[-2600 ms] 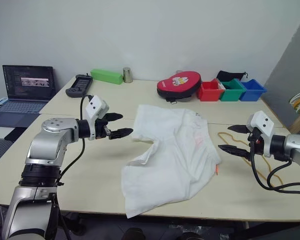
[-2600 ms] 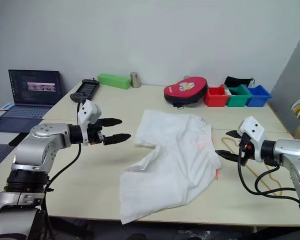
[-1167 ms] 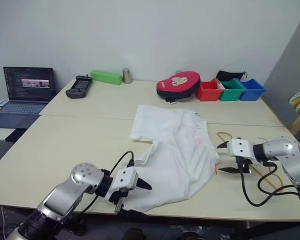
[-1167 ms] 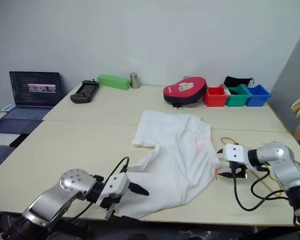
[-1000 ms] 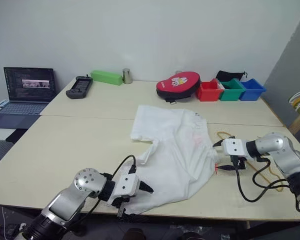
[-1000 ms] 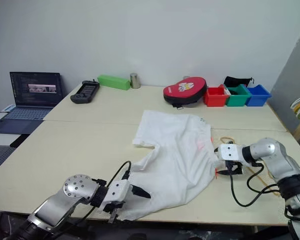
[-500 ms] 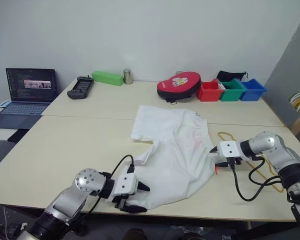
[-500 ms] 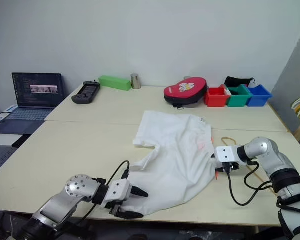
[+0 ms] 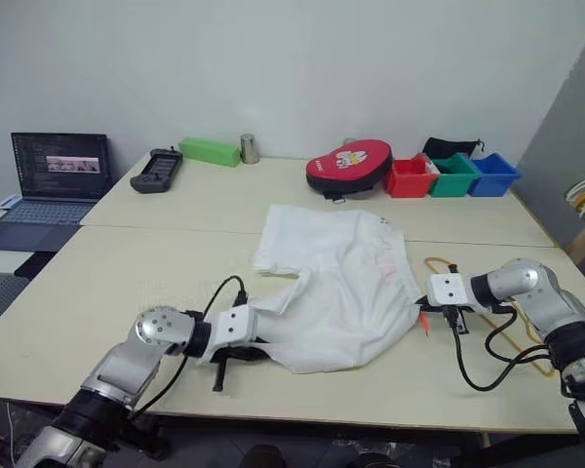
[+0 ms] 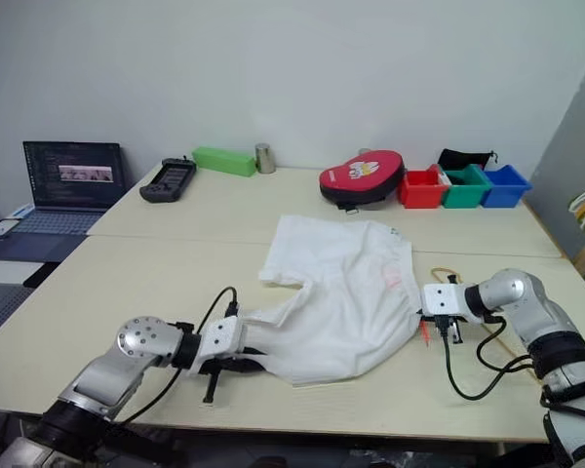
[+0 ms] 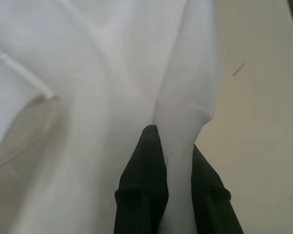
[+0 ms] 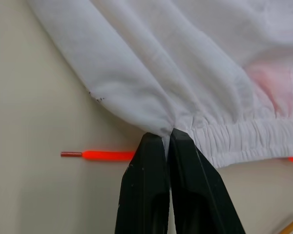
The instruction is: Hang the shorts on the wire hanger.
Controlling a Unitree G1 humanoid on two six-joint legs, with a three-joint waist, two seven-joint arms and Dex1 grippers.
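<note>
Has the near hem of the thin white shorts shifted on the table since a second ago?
Yes. The thin white shorts, pinched by the left gripper, now have their near hem pulled back from the front edge of the beige table, toward the far side.

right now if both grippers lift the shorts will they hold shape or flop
Likely flop: the shorts lie in soft folds. The left gripper and right gripper pinch thin bunched fabric, so it probably sags between them. Seems light, and the thin edge may slip out.

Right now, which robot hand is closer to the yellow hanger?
The right. The right gripper pinches the shorts by their waistband, just beside the wire hanger. The left gripper grips the shorts' opposite edge, with the whole garment between it and the hanger.
</note>
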